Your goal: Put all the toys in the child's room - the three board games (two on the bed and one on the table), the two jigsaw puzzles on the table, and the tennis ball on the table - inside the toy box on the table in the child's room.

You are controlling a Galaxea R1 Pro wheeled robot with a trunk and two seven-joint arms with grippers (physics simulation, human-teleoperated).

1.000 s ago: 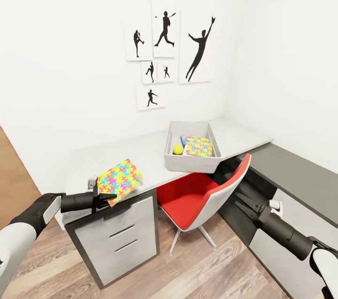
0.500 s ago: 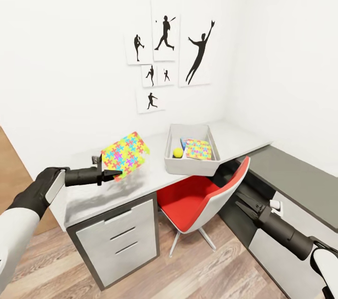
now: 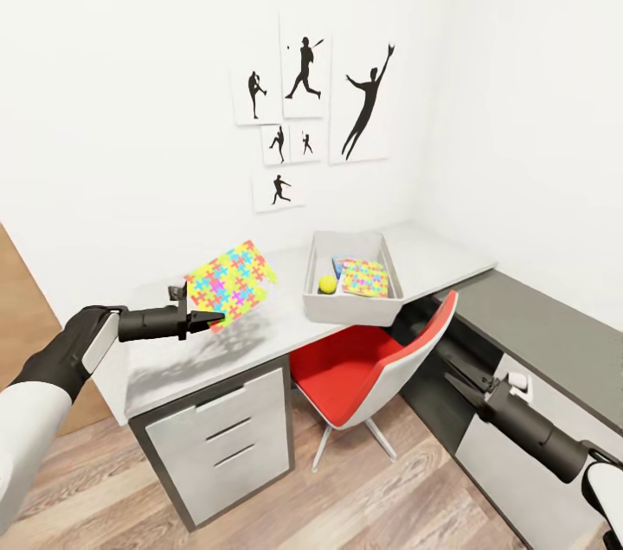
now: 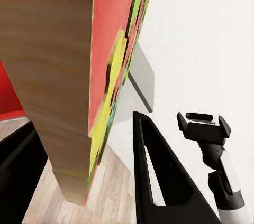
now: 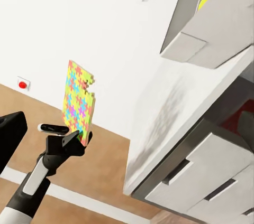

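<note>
My left gripper (image 3: pixel 210 319) is shut on the lower edge of a colourful jigsaw puzzle (image 3: pixel 230 285) and holds it tilted up in the air over the left part of the table (image 3: pixel 173 364). The right wrist view shows the same puzzle (image 5: pixel 79 102) standing upright in that gripper (image 5: pixel 73 137); in the left wrist view its brown edge (image 4: pixel 108 76) sits between my fingers (image 4: pixel 159 182). The grey toy box (image 3: pixel 350 301) stands mid-table and holds a tennis ball (image 3: pixel 327 283), another jigsaw puzzle (image 3: pixel 365 278) and a blue-edged flat box (image 3: pixel 338 260). My right gripper (image 3: pixel 450 378) hangs open and empty, low beside the chair.
A red and white chair (image 3: pixel 355 364) is tucked under the table below the toy box. Grey drawers (image 3: pixel 216 438) fill the table's left end. The lower dark side unit (image 3: pixel 536 316) runs along the right wall. Silhouette posters (image 3: pixel 303 118) hang above.
My left gripper has lifted the jigsaw puzzle off the tabletop, tilted it up and carried it a little towards the toy box. The right arm has sunk slightly.
</note>
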